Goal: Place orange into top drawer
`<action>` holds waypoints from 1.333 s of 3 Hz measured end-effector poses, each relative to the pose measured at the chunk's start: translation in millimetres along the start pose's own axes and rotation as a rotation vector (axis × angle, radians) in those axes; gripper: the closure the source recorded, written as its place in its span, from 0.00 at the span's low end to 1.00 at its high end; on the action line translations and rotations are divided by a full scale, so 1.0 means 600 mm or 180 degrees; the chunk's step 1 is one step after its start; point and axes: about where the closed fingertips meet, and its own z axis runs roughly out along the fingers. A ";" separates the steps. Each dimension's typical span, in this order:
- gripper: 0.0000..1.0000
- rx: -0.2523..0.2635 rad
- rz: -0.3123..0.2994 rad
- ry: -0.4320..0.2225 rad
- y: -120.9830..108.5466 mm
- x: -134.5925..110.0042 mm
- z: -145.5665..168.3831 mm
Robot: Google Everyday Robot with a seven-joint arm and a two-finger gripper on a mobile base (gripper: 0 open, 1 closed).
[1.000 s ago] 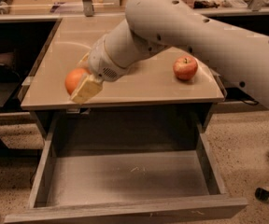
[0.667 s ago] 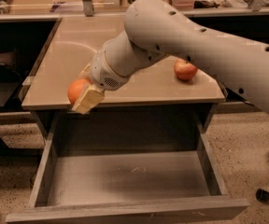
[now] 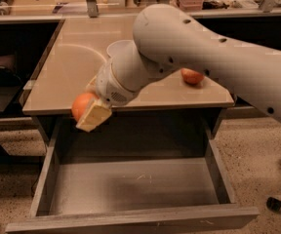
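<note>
The orange (image 3: 81, 105) is round and plain orange. My gripper (image 3: 89, 112) is shut on it, its pale fingers (image 3: 94, 117) clamped on either side. It hangs just past the counter's front edge, above the left rear part of the top drawer (image 3: 130, 185). The drawer is pulled fully out below, wide and grey with a scuffed flat bottom and nothing in it. My large white arm crosses the view from the right.
The tan countertop (image 3: 72, 72) holds a white bowl (image 3: 118, 48), partly hidden by my arm, and a red-and-yellow apple (image 3: 192, 76) on the right. Clutter lines the back bench. A chair caster (image 3: 277, 203) stands on the speckled floor at right.
My gripper has carried the orange forward off the countertop and slightly down, from above the left front of the counter to a point over the open drawer.
</note>
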 end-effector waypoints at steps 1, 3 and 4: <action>1.00 -0.0047 0.0288 0.0058 0.081 0.023 -0.010; 1.00 -0.0165 0.0797 0.0147 0.179 0.109 0.014; 1.00 -0.0164 0.0796 0.0144 0.179 0.108 0.014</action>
